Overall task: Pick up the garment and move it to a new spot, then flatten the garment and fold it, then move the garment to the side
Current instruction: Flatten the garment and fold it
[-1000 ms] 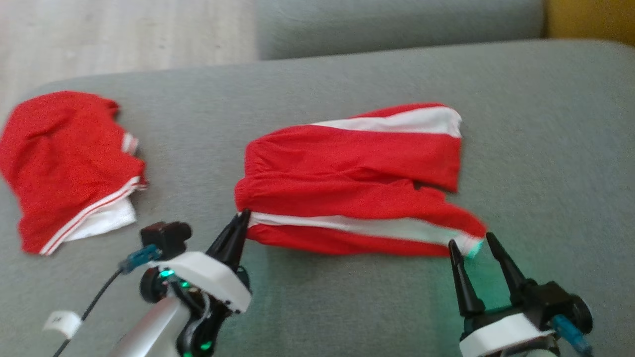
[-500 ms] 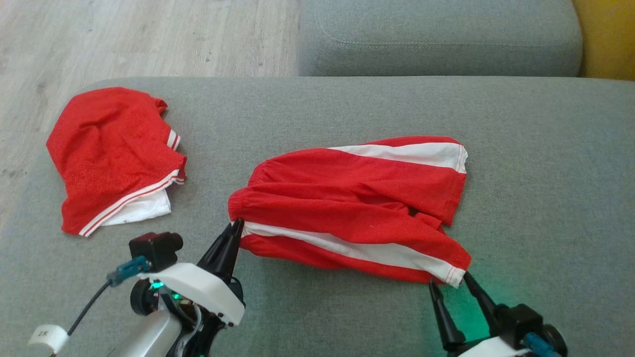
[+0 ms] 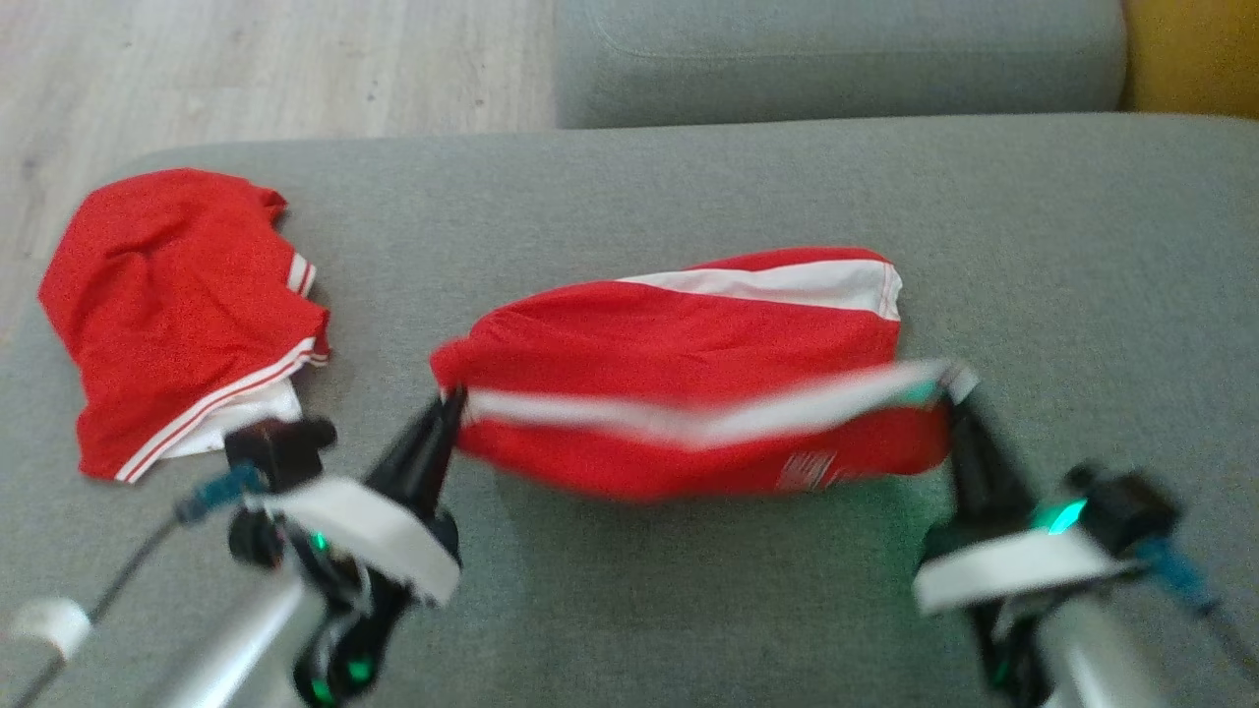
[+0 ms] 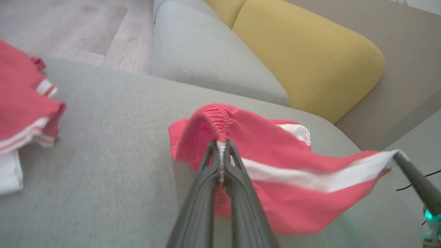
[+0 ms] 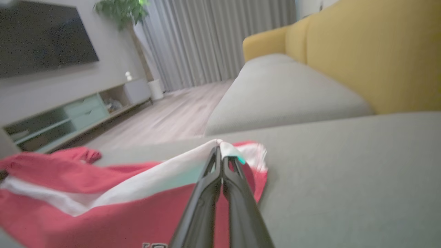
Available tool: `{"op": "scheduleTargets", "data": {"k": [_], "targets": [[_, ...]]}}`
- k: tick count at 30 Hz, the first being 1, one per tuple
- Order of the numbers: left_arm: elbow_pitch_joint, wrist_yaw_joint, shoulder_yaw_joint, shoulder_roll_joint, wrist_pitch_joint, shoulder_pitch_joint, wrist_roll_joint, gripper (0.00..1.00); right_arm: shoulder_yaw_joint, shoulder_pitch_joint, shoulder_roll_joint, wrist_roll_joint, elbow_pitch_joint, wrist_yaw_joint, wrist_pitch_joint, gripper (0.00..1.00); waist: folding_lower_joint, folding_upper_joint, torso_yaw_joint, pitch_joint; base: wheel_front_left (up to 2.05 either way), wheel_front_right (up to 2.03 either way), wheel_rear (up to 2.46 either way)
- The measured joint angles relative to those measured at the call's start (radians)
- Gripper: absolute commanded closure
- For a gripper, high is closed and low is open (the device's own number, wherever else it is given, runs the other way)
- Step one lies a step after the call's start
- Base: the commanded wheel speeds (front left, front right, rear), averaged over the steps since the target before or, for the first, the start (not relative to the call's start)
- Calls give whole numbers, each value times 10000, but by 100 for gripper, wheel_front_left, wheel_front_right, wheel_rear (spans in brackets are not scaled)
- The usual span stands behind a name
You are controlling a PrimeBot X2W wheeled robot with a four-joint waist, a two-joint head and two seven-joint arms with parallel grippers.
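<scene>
the red shorts, mid sofa seat, are pinched at their near corners by the left claw and right claw, that edge raised. the fold seems in hand; next the edge is to be carried level to the far edge.

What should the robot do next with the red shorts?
Probably swing the lifted near edge away over the shorts to fold them. The left fingers pinch the waistband corner and the right fingers pinch the hem corner, both shut, with that edge stretched between them off the sofa.
</scene>
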Motion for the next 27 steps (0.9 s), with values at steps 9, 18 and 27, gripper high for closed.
{"op": "scheduleTargets", "data": {"k": [9, 18, 27], "targets": [[385, -995, 405, -316, 439, -4967, 479, 100, -2211, -4823, -192, -711, -1037, 0, -4, 100, 3, 0, -517, 984, 0, 0, 0], [2008, -1383, 395, -1755, -1220, -9267, 579, 100, -3348, -8912, -1344, -1373, -930, 0, -38, 100, 6, -1, -1119, 2111, 0, 0, 0], [1645, -1455, -2251, -531, -2362, -6541, -635, 100, -2778, -5056, -1524, -1064, -1440, 0, -56, 100, 1, -1, -1129, 1834, 0, 0, 0]]}}
